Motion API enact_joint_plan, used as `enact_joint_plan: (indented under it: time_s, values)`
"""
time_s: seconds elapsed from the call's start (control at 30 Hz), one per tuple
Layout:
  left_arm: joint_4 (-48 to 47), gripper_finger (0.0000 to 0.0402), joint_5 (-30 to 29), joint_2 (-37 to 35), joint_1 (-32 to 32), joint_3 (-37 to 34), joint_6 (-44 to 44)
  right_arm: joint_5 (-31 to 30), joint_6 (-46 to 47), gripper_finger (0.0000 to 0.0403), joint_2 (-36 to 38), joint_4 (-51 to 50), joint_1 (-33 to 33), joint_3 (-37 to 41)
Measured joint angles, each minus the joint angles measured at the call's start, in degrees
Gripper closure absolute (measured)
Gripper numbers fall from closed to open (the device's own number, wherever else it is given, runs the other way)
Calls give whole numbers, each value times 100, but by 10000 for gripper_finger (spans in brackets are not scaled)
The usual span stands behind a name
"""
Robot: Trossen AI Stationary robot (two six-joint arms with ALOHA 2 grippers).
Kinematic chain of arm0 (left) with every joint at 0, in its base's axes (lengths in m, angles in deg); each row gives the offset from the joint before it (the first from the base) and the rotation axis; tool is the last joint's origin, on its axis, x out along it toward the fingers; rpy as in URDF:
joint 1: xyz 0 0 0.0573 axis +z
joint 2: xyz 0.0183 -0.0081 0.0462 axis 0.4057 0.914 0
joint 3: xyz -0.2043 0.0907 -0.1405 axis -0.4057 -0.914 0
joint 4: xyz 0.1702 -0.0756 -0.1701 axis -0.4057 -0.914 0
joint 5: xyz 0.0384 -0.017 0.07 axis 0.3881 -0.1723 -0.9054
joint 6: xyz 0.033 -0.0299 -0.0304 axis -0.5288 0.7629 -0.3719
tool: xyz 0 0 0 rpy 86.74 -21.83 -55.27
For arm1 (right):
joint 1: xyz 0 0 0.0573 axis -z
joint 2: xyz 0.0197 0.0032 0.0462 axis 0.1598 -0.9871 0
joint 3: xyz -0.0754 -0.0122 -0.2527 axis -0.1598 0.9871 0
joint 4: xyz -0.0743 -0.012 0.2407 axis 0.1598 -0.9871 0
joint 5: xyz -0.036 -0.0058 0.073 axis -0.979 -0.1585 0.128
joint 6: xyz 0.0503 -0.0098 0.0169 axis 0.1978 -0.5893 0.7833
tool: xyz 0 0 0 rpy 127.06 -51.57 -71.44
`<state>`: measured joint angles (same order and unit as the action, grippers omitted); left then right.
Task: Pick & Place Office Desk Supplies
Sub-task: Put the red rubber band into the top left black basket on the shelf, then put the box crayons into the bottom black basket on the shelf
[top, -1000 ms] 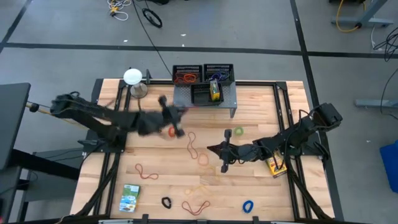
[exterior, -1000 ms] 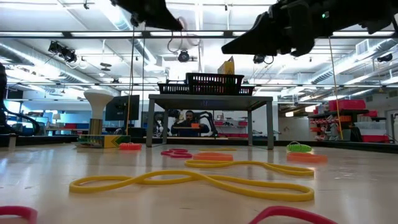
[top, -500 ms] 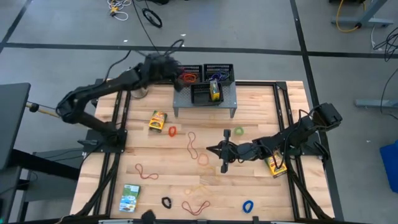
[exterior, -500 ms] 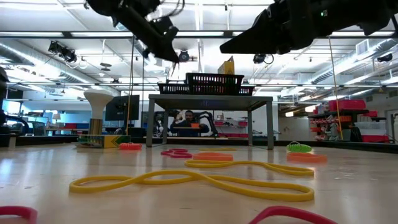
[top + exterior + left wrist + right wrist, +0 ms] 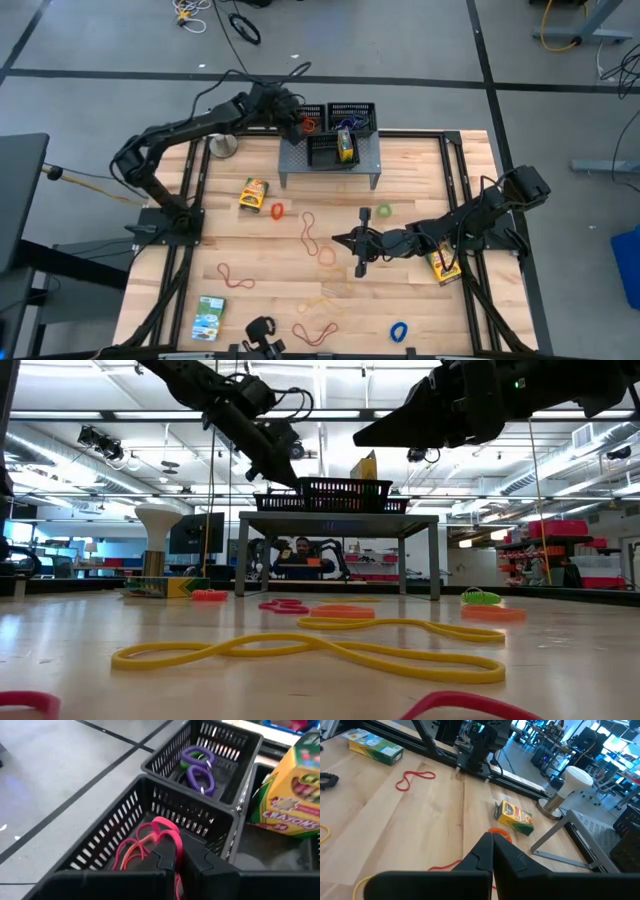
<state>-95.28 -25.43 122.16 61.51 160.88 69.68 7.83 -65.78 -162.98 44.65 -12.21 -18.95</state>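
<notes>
My left gripper (image 5: 297, 115) reaches over the left black mesh tray (image 5: 300, 120) on the grey shelf (image 5: 330, 160) at the far edge. It is shut on a red rubber band (image 5: 165, 832). That tray holds red and orange bands. The right tray (image 5: 210, 755) holds purple coiled bands (image 5: 197, 765). A crayon box (image 5: 290, 795) stands in the front tray. My right gripper (image 5: 355, 243) hovers shut above mid-table, over loose bands, touching nothing. In the low view it sits high (image 5: 375, 435). My left gripper pinches the red rubber band (image 5: 176, 879) between its two fingers, coming from above and slanting toward the far edge. The band loops away from the fingertips and down into the left tray, slack, among the other bands lying there.
On the table lie a crayon box (image 5: 253, 193), a green-white box (image 5: 209, 317), another box (image 5: 443, 265) under my right arm, and several loose bands: red (image 5: 277, 210), orange (image 5: 308, 232), green (image 5: 384, 211), yellow (image 5: 320, 303), blue (image 5: 399, 331). The white ball's stand (image 5: 222, 145) sits beside the shelf.
My left arm has swung from over the table near the crayon box toward the far edge, ending over the left mesh tray on the shelf. The crayon box it had hidden now shows.
</notes>
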Motion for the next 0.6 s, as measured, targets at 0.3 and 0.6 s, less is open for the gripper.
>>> enact_joint_plan:
  time_s: [0.3, 0.6]
  values:
    - [-295, 320, -147, 18, -8, -2, -124, 0, 38, 395, 0, 0, 57, 0]
    - [-362, 222, -324, -179, -17, -2, -454, 136, 401, 395, 0, 0, 140, 0]
